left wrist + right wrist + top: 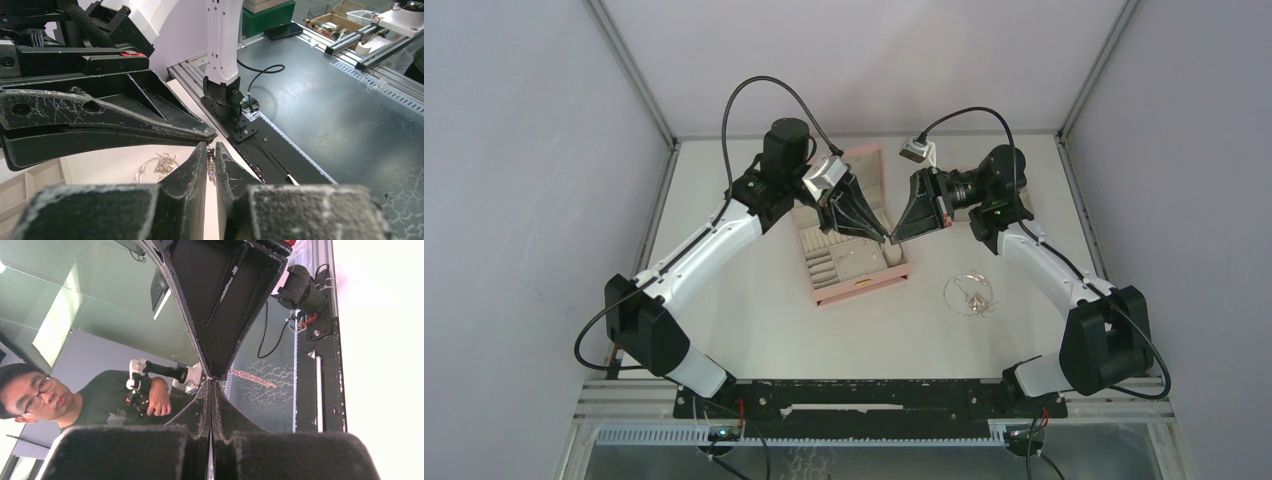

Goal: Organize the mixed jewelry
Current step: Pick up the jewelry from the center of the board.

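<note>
**Small piece pinched above the box**

Your left end effector [211,148] is closing on a small silver piece [211,163]. The right end effector [212,385] is closed and holds it over the pink box [864,286]. The remaining jewelry [969,293] lies on the worktop [824,340]. If the tips bump, the piece could fall into the wrong compartment.

The top camera looks steeply down from behind the arm bases at 6 o'clock, covering the whole table [754,330]. Each wrist camera sits close behind its own fingers: the left faces 4 o'clock toward the base rail [272,162], the right faces 8 o'clock, rolled sideways. All 3 views share the spot where the left gripper [885,237] and right gripper [895,240] point tip to tip.
</note>
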Action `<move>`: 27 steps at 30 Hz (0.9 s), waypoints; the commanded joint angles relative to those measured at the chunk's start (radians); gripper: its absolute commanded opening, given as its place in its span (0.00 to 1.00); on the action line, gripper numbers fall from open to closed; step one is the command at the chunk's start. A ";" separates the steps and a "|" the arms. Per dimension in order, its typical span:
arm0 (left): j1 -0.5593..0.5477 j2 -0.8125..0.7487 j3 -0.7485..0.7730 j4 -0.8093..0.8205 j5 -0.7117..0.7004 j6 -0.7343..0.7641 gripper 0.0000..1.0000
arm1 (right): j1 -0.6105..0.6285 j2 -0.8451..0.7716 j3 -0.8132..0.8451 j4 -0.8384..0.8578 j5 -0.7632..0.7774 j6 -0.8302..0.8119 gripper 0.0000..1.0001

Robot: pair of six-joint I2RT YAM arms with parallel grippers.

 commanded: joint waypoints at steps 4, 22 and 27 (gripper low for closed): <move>0.000 -0.012 0.013 0.013 0.030 -0.017 0.14 | 0.005 0.000 0.040 0.018 -0.004 -0.018 0.00; 0.009 -0.025 0.001 0.015 -0.053 -0.049 0.00 | -0.033 -0.031 0.040 -0.137 0.000 -0.131 0.44; 0.023 -0.036 -0.015 0.007 -0.120 -0.078 0.00 | -0.076 -0.084 0.040 -0.433 0.005 -0.341 0.62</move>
